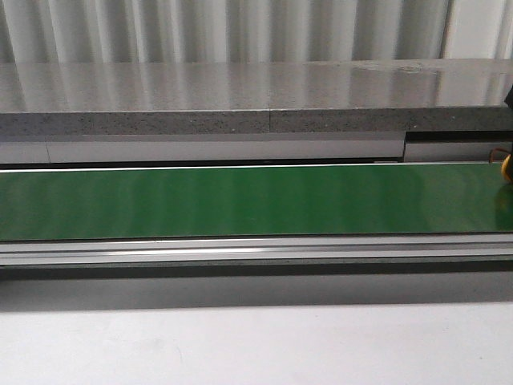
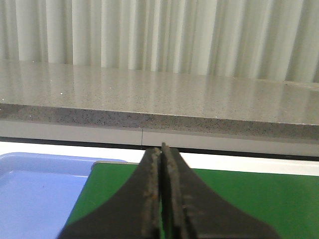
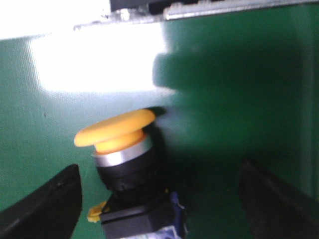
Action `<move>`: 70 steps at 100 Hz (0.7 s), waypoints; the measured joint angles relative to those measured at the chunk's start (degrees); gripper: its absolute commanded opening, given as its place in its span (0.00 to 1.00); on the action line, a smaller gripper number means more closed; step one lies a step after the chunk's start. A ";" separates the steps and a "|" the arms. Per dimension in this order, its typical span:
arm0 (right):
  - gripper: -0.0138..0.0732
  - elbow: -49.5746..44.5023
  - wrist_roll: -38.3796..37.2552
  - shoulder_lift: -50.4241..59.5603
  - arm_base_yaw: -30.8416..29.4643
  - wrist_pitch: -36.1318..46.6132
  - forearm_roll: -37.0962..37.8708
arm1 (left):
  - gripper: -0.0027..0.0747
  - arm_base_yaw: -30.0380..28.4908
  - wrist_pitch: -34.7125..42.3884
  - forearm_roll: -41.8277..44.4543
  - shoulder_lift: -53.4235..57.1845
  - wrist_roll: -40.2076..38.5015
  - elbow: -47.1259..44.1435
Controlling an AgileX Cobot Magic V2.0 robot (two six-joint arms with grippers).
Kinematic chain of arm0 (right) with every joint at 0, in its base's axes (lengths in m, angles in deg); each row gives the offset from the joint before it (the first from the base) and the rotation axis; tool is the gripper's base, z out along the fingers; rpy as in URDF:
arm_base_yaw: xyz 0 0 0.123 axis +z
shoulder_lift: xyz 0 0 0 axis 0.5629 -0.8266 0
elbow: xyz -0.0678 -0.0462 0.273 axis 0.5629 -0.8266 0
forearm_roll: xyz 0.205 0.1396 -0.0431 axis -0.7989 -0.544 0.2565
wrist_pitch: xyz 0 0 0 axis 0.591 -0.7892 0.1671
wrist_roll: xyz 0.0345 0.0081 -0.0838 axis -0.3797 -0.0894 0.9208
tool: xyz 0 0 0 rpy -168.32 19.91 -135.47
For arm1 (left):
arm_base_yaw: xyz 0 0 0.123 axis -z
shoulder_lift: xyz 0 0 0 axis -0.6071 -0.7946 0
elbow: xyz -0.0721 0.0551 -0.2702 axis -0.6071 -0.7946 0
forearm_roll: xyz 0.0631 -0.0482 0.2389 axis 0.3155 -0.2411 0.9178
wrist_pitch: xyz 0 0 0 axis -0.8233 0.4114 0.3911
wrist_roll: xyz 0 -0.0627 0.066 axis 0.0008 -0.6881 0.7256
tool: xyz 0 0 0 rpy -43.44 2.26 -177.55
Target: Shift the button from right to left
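From my station I saw the left gripper with its 2 dark fingers pressed flat against each other, no gap between them, pointing level and forward. The right gripper had its 2 black fingers spread wide apart, 1 at each lower corner of its wrist view, touching nothing (the picture there was blurred). In the front view, only a dark sliver at the far right edge might have been the right arm; I could not tell.
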 measured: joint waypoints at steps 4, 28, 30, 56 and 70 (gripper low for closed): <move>0.90 0.00 0.00 0.80 0.00 0.45 0.00 | 0.01 0.00 0.00 0.00 0.00 0.00 0.00; 0.90 -0.10 1.65 11.58 0.00 2.31 -0.38 | 0.01 0.00 0.00 0.00 0.00 0.00 0.00; 0.90 -0.23 1.99 12.87 0.00 2.75 -0.51 | 0.01 0.00 0.00 0.00 0.00 0.00 0.00; 0.90 -10.03 7.00 32.26 0.00 8.40 -1.84 | 0.01 0.00 0.00 0.00 0.00 0.00 0.00; 0.90 -17.96 8.51 43.14 0.00 9.00 -1.96 | 0.01 0.00 0.00 0.00 0.00 0.00 0.00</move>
